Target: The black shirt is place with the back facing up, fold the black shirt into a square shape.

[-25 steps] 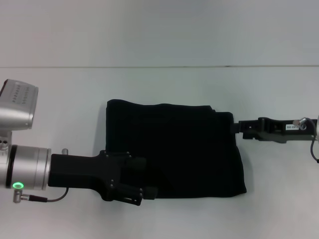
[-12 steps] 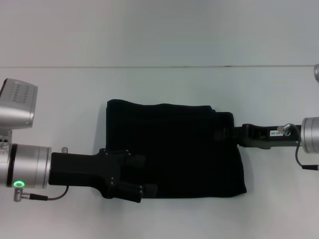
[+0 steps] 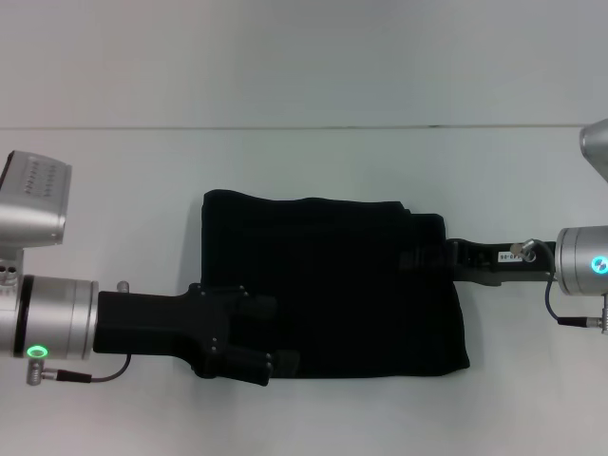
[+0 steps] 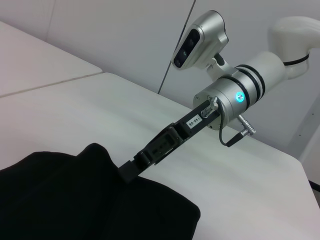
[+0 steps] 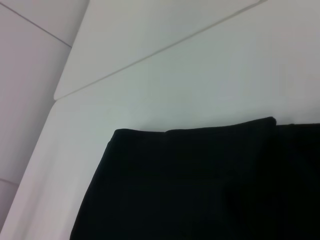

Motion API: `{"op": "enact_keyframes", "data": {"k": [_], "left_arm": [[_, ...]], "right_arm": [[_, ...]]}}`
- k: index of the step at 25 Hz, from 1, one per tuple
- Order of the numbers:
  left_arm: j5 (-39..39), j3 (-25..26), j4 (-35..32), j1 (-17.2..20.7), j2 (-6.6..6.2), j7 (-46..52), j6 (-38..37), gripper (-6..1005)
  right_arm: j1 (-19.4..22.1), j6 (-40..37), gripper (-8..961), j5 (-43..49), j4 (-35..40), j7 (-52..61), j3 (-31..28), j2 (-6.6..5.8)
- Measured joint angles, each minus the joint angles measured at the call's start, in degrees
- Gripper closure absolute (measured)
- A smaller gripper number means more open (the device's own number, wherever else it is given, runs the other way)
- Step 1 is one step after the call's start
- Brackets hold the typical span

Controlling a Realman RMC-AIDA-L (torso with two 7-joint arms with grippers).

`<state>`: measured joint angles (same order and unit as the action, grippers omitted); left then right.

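Reaching onto black shirt (image 3: 332,285) | left gripper (image 3: 271,356), right gripper (image 3: 423,255): grip state unclear; right's label unreadable

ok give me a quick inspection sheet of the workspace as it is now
surface: white table, bare around the shirt
job's things: black shirt lies folded to a rough rectangle, flat
clutter: nothing seen
grippers: left hand at the shirt's near-left corner; right hand over its right edge, fingers hidden against the fabric
cables: thin cable at the left wrist, another at the right wrist
surroundings: pale wall behind the table
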<state>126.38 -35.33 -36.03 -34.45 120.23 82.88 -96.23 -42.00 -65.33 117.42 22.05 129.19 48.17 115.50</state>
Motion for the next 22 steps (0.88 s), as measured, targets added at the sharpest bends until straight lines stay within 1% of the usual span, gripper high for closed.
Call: {"op": "enact_keyframes", "data": {"k": [5, 11, 13, 19, 22], "left_arm": [[0.0, 0.0, 0.0, 0.0, 0.00, 0.0, 0.1, 51], [0.0, 0.0, 0.0, 0.0, 0.00, 0.0, 0.1, 51], [0.0, 0.0, 0.0, 0.0, 0.00, 0.0, 0.1, 51], [0.0, 0.0, 0.0, 0.0, -0.05, 0.8, 0.1, 51], [0.0, 0.0, 0.0, 0.0, -0.05, 0.8, 0.1, 51]], "right_arm": [[0.0, 0.4, 406, 0.0, 0.0, -0.7, 0.0, 0.22], [0.2, -0.3, 619, -0.2, 0.0, -3.2, -0.2, 0.33], [0.2, -0.9, 856, -0.4, 0.3, -4.1, -0.5, 0.34], [0.5, -4.1, 887, -0.5, 2.6, -4.7, -1.8, 0.35], [0.6, -6.4, 888, -0.5, 3.1, -5.2, -3.8, 0.17]]}}
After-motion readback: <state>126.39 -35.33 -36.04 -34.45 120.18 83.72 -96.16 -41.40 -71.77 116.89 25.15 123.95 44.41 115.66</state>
